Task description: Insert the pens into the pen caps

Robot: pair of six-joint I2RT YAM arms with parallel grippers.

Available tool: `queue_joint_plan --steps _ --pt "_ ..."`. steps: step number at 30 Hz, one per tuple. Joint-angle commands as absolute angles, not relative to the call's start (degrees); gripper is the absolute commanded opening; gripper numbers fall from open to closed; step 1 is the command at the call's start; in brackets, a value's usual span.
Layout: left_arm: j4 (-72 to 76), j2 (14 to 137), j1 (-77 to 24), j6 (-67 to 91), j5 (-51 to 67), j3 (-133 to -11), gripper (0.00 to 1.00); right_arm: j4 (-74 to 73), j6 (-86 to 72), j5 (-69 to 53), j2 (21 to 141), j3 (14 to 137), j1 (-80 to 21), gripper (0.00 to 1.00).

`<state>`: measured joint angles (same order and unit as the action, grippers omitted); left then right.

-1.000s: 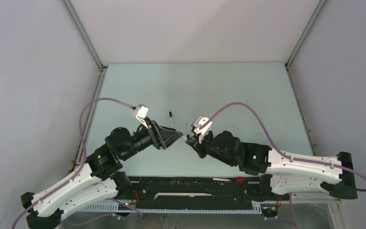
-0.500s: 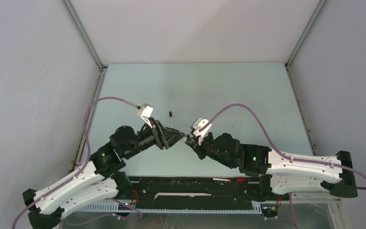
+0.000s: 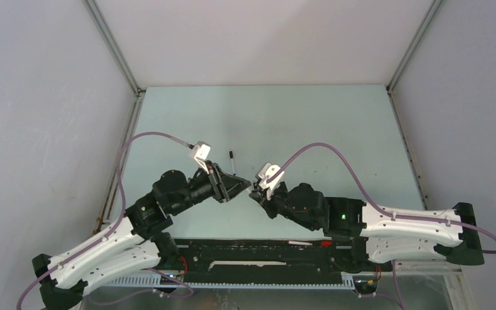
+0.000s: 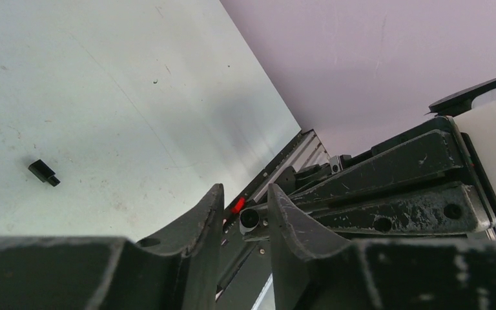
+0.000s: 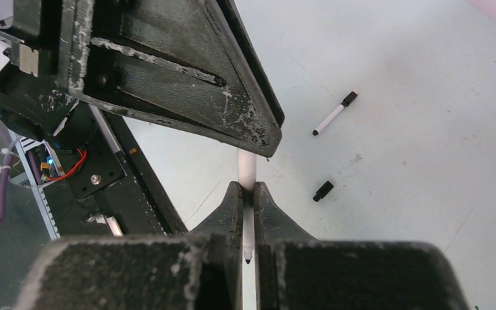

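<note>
- The right fingers [image 5: 229,219] are pressed together on a white pen [image 5: 247,169], pinching its barrel partway along. The small dark nib points away from the right wrist camera.
- The pen's other end runs up under the tip of the left fingers [image 5: 187,84], which fill the upper left of the right wrist view.
- In the left wrist view the left fingers [image 4: 284,226] stand partly spread, with the pen's round end [image 4: 250,220] in the gap between them. It lies close against one finger, and a sliver of space shows on the other side — they are not clamped on it.
- From above, the left fingers [image 3: 236,186] and the right fingers [image 3: 256,196] meet tip to tip over the middle of the pale counter [image 3: 310,123], a little nearer the arms' bases than its centre. The held pen is too small to make out in this view.
- A second pen [image 3: 232,161] lies flat on the counter just beyond the left fingers. The right wrist view shows this pen [image 5: 332,117] wearing a black cap on one end.
- A loose pen cap [image 5: 323,191] — small, black, lying on its side — rests on the counter near the capped pen but apart from it. The left wrist view also shows this cap [image 4: 44,172] alone on the bare surface, well clear of both sets of fingers.
</note>
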<state>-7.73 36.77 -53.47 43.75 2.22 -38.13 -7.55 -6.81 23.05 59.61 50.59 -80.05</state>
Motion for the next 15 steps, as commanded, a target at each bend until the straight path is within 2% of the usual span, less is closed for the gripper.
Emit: queue_joint_plan --steps 1,9,11,15 --pt "-5.45 37.34 -53.09 44.77 4.09 -37.19 0.32 -4.47 -5.68 24.91 60.33 52.95 -80.68 0.00" --pt "-6.44 36.43 -53.09 45.44 4.73 -36.77 0.28 -3.64 -5.12 25.93 61.03 53.55 -81.03 0.00" --pt "-6.35 36.25 -53.07 45.57 4.77 -36.58 0.22 -3.77 -5.05 26.05 61.29 53.80 -81.11 0.00" --pt "-6.51 36.75 -53.09 45.77 4.87 -36.65 0.01 -3.44 -4.92 26.41 61.57 53.92 -81.27 0.00"
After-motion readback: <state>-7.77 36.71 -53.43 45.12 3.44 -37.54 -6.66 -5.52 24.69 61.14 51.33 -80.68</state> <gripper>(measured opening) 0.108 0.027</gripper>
